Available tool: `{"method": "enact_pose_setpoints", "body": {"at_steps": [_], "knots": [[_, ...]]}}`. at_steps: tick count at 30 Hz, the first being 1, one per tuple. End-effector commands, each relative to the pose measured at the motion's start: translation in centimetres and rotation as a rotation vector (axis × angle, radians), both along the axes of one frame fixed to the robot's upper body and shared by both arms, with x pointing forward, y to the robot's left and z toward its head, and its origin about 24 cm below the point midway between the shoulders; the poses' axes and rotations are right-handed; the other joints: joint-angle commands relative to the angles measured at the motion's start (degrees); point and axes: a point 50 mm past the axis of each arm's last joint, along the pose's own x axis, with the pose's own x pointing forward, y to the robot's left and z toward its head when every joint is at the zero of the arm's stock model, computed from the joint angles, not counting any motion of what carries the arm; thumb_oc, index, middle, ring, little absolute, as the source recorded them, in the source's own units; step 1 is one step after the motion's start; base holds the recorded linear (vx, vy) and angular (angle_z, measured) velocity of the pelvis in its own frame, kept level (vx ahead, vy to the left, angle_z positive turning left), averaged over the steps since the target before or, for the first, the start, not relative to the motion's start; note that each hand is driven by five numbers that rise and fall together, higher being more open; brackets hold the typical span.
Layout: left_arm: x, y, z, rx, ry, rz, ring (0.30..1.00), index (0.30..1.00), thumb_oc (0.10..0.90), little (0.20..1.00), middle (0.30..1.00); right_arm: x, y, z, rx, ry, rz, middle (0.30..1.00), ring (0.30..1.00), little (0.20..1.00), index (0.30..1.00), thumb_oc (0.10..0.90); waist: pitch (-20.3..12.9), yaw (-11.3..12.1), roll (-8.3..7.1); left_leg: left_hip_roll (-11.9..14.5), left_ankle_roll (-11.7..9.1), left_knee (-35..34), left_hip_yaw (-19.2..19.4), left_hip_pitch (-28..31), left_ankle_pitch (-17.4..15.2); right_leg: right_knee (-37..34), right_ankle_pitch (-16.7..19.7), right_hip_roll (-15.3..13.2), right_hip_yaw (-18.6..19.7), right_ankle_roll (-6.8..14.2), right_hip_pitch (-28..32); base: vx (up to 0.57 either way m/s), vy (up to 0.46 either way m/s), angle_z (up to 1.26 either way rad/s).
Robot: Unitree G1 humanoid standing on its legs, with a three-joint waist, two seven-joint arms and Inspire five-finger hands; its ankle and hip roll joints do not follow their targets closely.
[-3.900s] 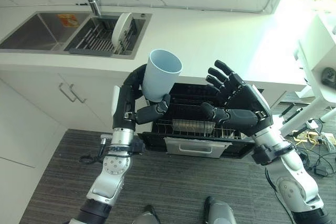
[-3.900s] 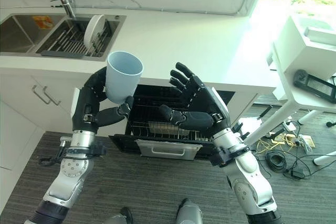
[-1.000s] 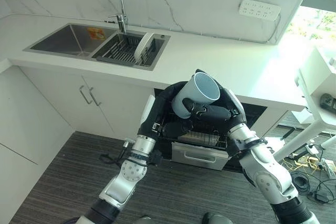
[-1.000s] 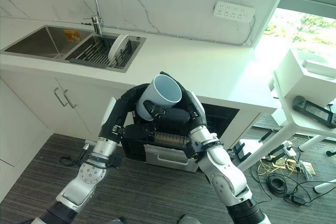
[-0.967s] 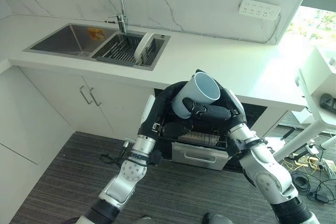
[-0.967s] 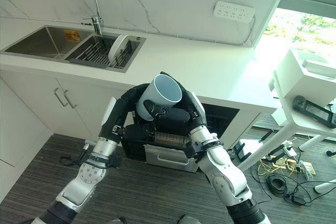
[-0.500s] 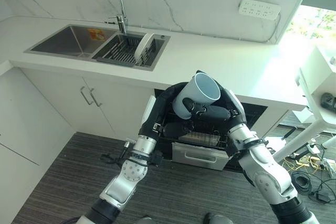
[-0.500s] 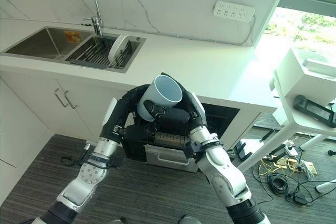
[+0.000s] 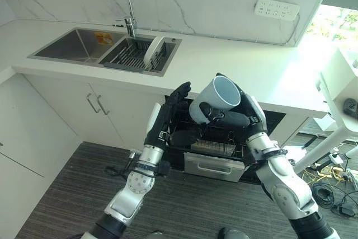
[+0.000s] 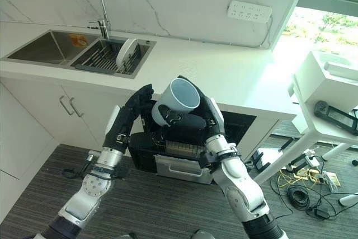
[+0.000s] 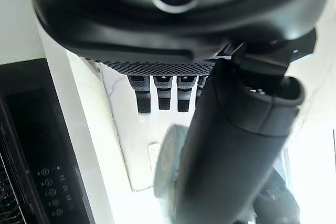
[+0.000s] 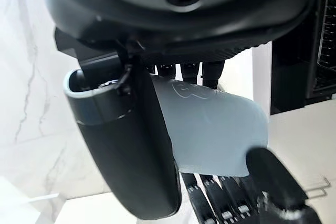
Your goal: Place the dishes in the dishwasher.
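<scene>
A light blue cup [image 9: 216,98] is tilted on its side in the air in front of the counter, above the open dishwasher rack [image 9: 213,148]. My right hand [image 9: 237,119] is shut on the cup, its thumb [image 12: 132,145] and fingers curled round the cup's wall [image 12: 212,129]. Just to the cup's left, my left hand [image 9: 170,111] stands open with straight fingers [image 11: 164,94], apart from the cup. A white plate [image 9: 152,51] stands upright in the sink's drying rack [image 10: 103,54].
The dishwasher drawer [image 10: 178,150] sticks out under the white counter [image 9: 268,76]. A double sink [image 9: 72,43] with a tall tap [image 9: 126,4] lies at the back left. A white side table [image 10: 327,99] and cables [image 10: 305,180] are on the right.
My left hand has let go of the cup, opened and drawn back to the left. The right hand keeps the cup and has shifted it slightly right.
</scene>
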Motion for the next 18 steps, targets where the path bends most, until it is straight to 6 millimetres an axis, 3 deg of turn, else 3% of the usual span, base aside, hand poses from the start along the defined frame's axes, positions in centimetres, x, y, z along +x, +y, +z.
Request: {"method": "enact_pose_setpoints", "body": {"at_steps": [1, 11, 14, 18], "knots": [[-0.1, 1.8, 6.1, -0.156, -0.318, 0.088, 0.9, 0.9, 0.8, 0.9, 0.9, -0.2, -2.1, 5.4, 0.062, -0.313, -0.094, 0.3, 0.3, 0.3, 0.3, 0.4, -1.2, 0.0, -0.27, -0.3, 0.2, 1.7, -5.9, 3.3, -10.1, -3.0, -4.3, -0.3, 1.7, 4.1, 4.2, 0.0, 0.0, 0.0], [-0.5, 4.9, 6.5, -0.201, -0.363, 0.232, 0.9, 0.9, 0.8, 0.9, 0.9, -0.7, -3.9, 4.9, 0.065, -0.316, -0.173, 0.3, 0.3, 0.3, 0.3, 0.4, -1.2, -0.5, 0.0, -0.2, 0.0, 1.7, -5.8, 3.4, -9.9, -3.0, -4.5, -0.1, 2.0, 3.9, 4.3, 0.0, 0.0, 0.0], [-0.7, 5.1, 6.9, -0.208, -0.372, 0.171, 0.9, 0.9, 0.8, 0.9, 0.9, -0.9, -4.6, 4.8, 0.075, -0.306, -0.203, 0.3, 0.3, 0.3, 0.3, 0.4, -1.3, -0.9, 0.13, -0.2, 0.0, 1.7, -5.8, 3.4, -9.9, -3.0, -4.5, 0.0, 2.3, 3.9, 4.1, 0.0, 0.0, 0.0], [-0.2, 4.8, 5.9, -0.173, -0.234, 0.048, 0.9, 0.9, 0.8, 0.9, 0.9, -1.1, -5.3, 3.9, 0.129, -0.269, -0.228, 0.3, 0.3, 0.3, 0.3, 0.4, -1.1, -1.9, 0.59, -0.1, 0.1, 1.7, -5.2, 3.5, -9.8, -3.0, -4.3, 0.2, 3.1, 3.9, 3.6, 0.01, 0.001, -0.07]]}}
